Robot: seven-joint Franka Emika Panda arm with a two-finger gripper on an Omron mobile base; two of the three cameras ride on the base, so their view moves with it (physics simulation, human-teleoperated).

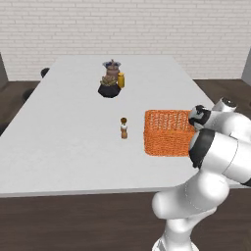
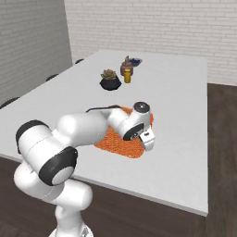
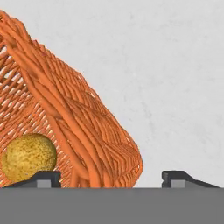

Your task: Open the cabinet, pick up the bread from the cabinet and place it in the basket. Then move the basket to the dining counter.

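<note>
Right at the lens, the claw (image 3: 111, 177) stands spread wide, its two dark fingertips (image 3: 43, 178) far apart with nothing pinched between them. The basket's (image 3: 74, 131) near wall rises between the tips, closer to the one on the bread's side, so the claw straddles that woven rim without gripping it. Just past that tip and inside the basket sits the bread (image 3: 28, 157), a round golden bun resting low against the wicker, close to the fingertip but free of it. From the left base view the orange basket (image 1: 166, 132) sits on the dining counter (image 1: 63, 147) near its front right part, with the white arm bent over its right side and covering that edge. From the right base view the arm sweeps across the basket (image 2: 121, 144) and hides most of it, the hand sitting at its far corner. Beyond the basket, on the bare white top, a small brown-capped shaker (image 1: 124, 128) stands upright, apart from the basket on its left in the left base view. Farther still, near the middle of the counter, there's a potted plant in a black bowl (image 1: 109, 88), with a yellow bottle (image 1: 121, 80) just beside it and a brown jar (image 2: 126, 68) close behind. A white brick wall (image 1: 122, 24) closes the far end.
</note>
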